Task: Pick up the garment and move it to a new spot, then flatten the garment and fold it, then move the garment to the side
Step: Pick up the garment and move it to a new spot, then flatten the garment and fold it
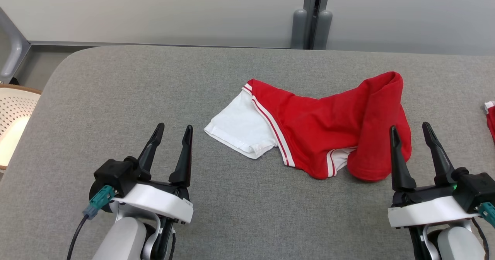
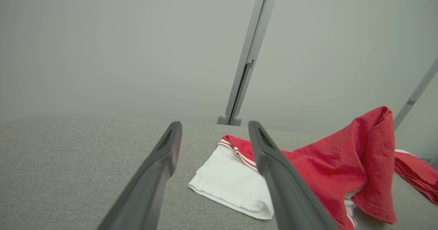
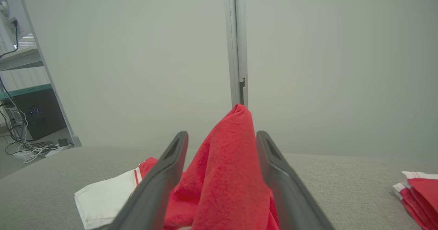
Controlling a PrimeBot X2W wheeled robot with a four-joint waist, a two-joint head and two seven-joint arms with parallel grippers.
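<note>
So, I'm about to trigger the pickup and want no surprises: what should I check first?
1. Left claw open, gripping nothing: ok.
2. Right claw open, gripping nothing: ok.
3. Right claw clear of the garment: cannot tell; it overlaps the red fold in the head view.
4. Garment flat: not ok; bunched, with one red fold standing up.
5. Bare table for a new spot: ok, on the garment's left.
6. Second red-and-white cloth apart from the garment: ok, at the head view's right edge.

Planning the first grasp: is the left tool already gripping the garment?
No, the left tool hangs open over the bare grey table, apart from the garment.
</note>
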